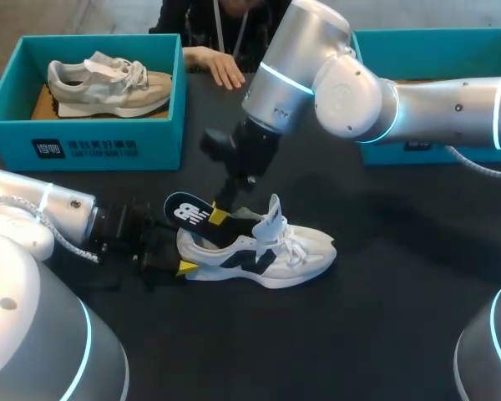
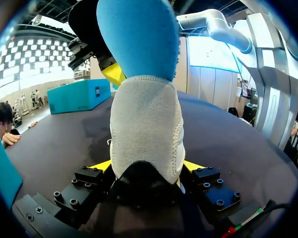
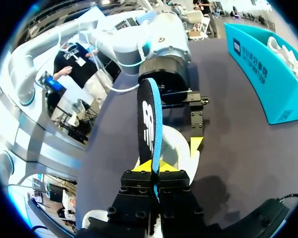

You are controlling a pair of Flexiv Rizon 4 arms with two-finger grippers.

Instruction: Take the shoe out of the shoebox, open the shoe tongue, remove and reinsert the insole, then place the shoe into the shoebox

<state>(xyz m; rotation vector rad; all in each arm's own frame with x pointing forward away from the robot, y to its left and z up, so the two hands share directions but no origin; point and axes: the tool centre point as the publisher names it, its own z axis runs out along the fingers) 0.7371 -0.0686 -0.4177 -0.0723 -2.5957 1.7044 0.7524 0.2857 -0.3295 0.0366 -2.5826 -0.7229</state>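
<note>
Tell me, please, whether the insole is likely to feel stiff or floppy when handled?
Probably light and springy rather than limp: the insole stands edge-on from the right hand without drooping. Being a thin sheet, it likely bends easily. Its fuzzy blue face may drag against the shoe lining.

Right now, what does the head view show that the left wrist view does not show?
Only the head view: the white shoe's laces and toe, and a grey shoe lying in the left shoebox. Only the left wrist view: the yellow fingers of the left end effector pressing both sides of the heel. Both: the insole, held up by the right end effector above the shoe.
</note>
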